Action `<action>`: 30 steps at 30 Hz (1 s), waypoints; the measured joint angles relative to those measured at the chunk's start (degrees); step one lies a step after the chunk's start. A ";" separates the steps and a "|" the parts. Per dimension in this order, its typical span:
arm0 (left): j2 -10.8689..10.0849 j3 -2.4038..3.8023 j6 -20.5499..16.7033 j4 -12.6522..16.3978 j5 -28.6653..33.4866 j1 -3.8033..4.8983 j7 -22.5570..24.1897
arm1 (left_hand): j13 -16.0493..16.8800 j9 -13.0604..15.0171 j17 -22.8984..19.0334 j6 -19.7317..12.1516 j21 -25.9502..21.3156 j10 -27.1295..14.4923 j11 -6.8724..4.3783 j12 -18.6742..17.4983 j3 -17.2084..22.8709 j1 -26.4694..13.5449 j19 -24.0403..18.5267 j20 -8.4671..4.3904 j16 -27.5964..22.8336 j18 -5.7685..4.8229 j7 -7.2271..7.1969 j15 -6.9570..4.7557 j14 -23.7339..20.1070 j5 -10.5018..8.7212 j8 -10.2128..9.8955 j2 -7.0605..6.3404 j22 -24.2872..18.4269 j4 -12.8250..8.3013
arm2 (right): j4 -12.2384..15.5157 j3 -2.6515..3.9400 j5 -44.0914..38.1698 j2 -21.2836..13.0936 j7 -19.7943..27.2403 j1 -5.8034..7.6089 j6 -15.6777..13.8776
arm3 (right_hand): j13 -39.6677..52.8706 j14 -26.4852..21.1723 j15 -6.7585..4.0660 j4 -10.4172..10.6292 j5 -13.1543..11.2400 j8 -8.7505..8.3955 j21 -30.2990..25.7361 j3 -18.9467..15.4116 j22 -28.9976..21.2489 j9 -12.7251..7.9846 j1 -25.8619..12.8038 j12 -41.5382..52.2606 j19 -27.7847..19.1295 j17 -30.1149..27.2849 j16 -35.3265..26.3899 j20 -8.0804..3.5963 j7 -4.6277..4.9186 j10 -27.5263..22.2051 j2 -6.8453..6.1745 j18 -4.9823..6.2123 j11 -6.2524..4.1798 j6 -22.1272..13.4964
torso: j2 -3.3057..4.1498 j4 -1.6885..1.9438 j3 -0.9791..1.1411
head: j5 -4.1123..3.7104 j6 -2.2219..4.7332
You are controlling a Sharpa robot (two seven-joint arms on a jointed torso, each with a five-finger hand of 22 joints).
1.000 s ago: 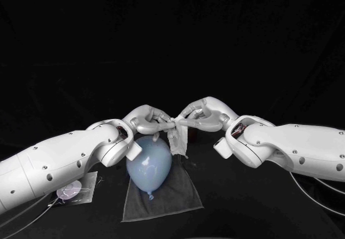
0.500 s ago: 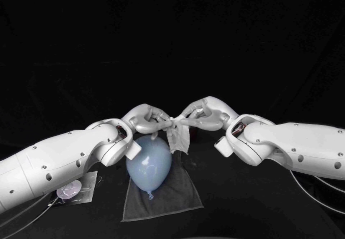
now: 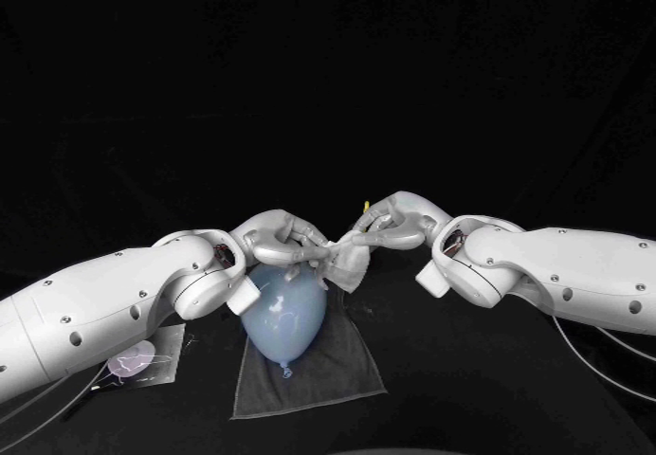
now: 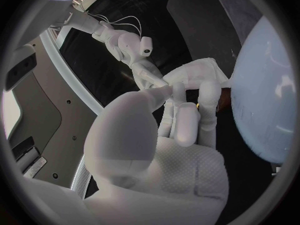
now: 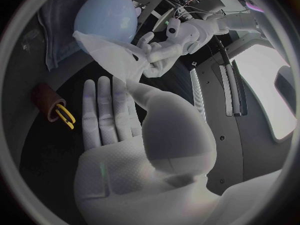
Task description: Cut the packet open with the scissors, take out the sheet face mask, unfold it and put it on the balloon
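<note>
My two hands meet over one pale blue balloon (image 3: 283,308). My left hand (image 3: 281,242) and my right hand (image 3: 390,227) each pinch the one white sheet face mask (image 3: 345,267), which hangs crumpled between them at the balloon's far end. The balloon lies on one grey cloth (image 3: 321,379) on the desk (image 3: 479,398). One packet (image 3: 144,360) lies beside my left arm. One brown holder (image 5: 45,101) holds the yellow-handled scissors (image 5: 64,116).

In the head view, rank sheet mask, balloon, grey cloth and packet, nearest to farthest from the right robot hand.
1. Sheet mask, held by the right robot hand.
2. Balloon, just below the left hand.
3. Grey cloth, under the balloon.
4. Packet, beside the left arm.
</note>
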 measured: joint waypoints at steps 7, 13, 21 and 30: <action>-0.50 0.00 8.65 0.45 5.13 0.00 -2.52 | 0.00 0.00 -0.16 -0.22 0.00 0.39 0.01 0.00 0.14 -1.13 -0.01 0.00 0.00 -0.03 -0.03 0.00 0.00 0.00 0.12 0.38 0.00 0.13 | -0.25 0.00 -1.20 0.51 -5.67 0.20 6.89 | -0.01 0.00 0.00 -0.01 -0.06 0.01 0.21 0.00 0.00 0.00 0.00 0.00 0.00 0.00 0.00 0.00 0.05 -0.08 -0.01 -0.05 0.09 -0.06 | -0.04 -0.03 0.07 | 0.10 -0.16; -0.72 -0.08 12.75 0.83 9.78 -0.03 -5.37 | 0.14 -0.01 0.51 -0.44 0.91 1.02 -0.02 0.37 1.21 -4.65 0.12 0.13 0.43 -0.40 -0.03 -0.08 0.36 0.00 0.12 1.95 1.36 1.43 | -0.55 0.13 -2.14 0.86 -10.14 0.40 14.60 | -0.02 0.21 -0.21 -0.26 -0.14 0.17 0.21 -0.06 0.14 0.00 -0.01 0.00 0.00 0.00 0.00 0.00 -0.11 0.07 -0.01 -0.07 -0.06 0.09 | -0.05 -0.05 0.09 | -0.03 -0.28; -1.32 -0.13 14.01 1.60 13.97 -0.06 -8.68 | 0.36 0.00 2.43 -0.08 3.07 1.76 -0.09 0.75 1.94 -7.15 2.15 -0.31 1.12 -1.30 -0.55 -0.51 1.54 0.00 0.99 2.33 4.44 1.81 | -0.05 0.16 -1.46 0.12 -12.00 0.49 18.10 | 0.03 0.21 -0.21 -0.32 0.10 0.16 0.71 0.00 0.43 0.00 -0.03 0.00 0.00 0.07 0.00 0.00 -0.13 0.18 0.00 -0.10 -0.08 0.09 | -0.05 -0.03 0.10 | -0.20 -0.47; -2.13 -0.01 12.21 2.22 16.68 0.03 -9.49 | -0.15 0.80 -4.19 -1.65 -1.44 -0.47 0.42 -0.53 3.57 -7.13 -1.74 0.02 -1.75 -1.30 0.38 0.13 -1.67 -0.01 1.33 1.26 -2.53 -2.27 | 0.65 0.01 5.35 -1.29 -3.76 1.31 15.91 | 0.04 0.21 -0.21 -0.55 0.12 0.02 0.70 0.22 0.56 0.00 -0.48 0.00 -0.20 0.07 0.00 -0.20 -0.13 0.22 0.44 -0.12 -0.03 0.07 | -0.02 0.03 0.04 | -0.27 -0.69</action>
